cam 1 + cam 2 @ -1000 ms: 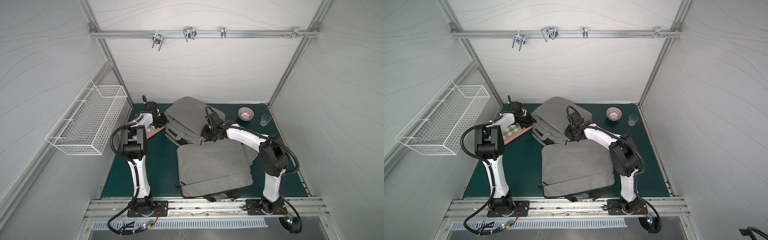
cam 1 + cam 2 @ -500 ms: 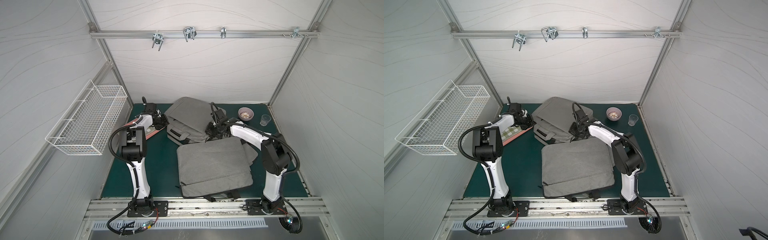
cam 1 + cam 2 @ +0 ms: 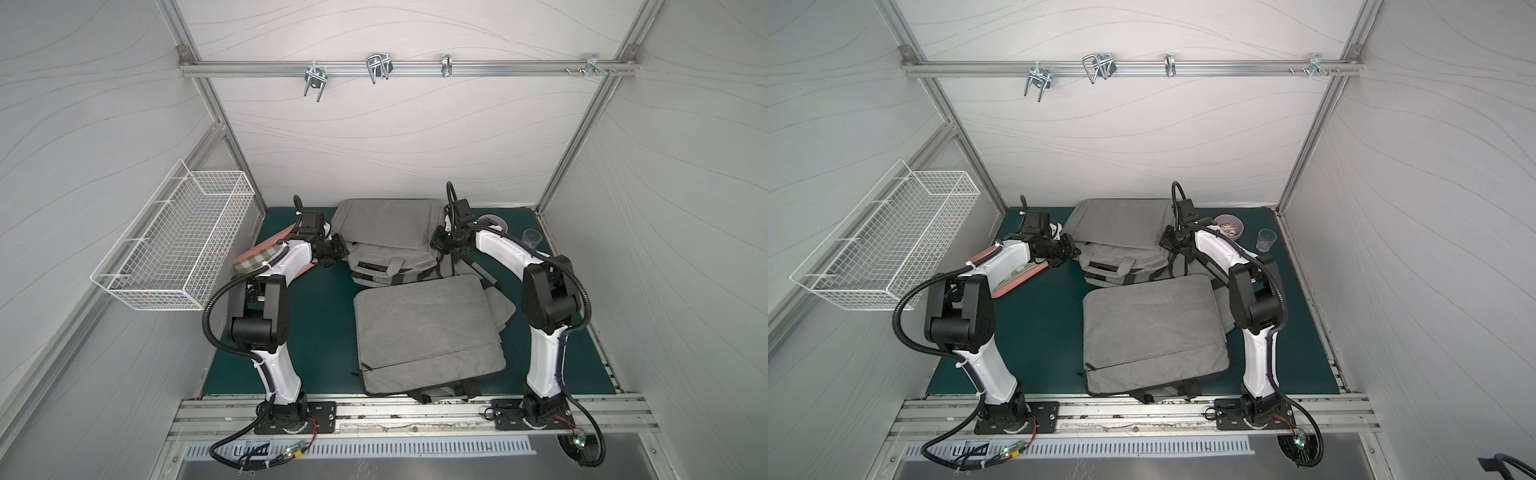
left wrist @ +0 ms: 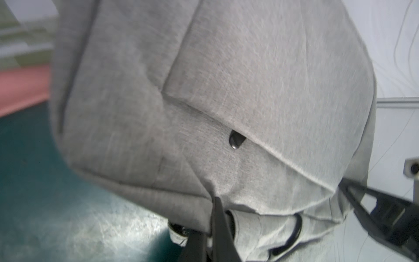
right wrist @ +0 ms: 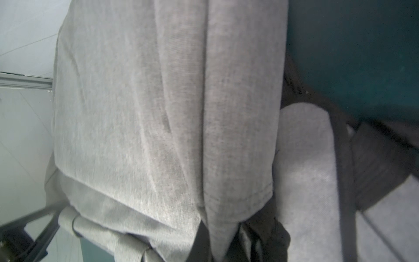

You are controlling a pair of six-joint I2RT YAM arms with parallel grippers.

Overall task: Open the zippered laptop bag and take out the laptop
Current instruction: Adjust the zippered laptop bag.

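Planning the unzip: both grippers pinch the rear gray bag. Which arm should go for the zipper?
Left, probably: a dark tab, maybe the pull, shows on the rear bag near the left gripper; the right gripper faces only plain fabric.

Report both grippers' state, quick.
Left gripper: shut, pinching the far grey bag at its left side.
Right gripper: shut, pinching the same bag's right edge.

Laptop bag point(image 3: 386, 224) behind sleeve point(image 3: 424, 332), bowl point(image 3: 1232, 226) and glass point(image 3: 1266, 240) to its right

Open mat point(image 3: 320, 324) beside near bag point(image 3: 428, 332); bowl point(image 3: 1229, 227), glass point(image 3: 1266, 240) crowd corner
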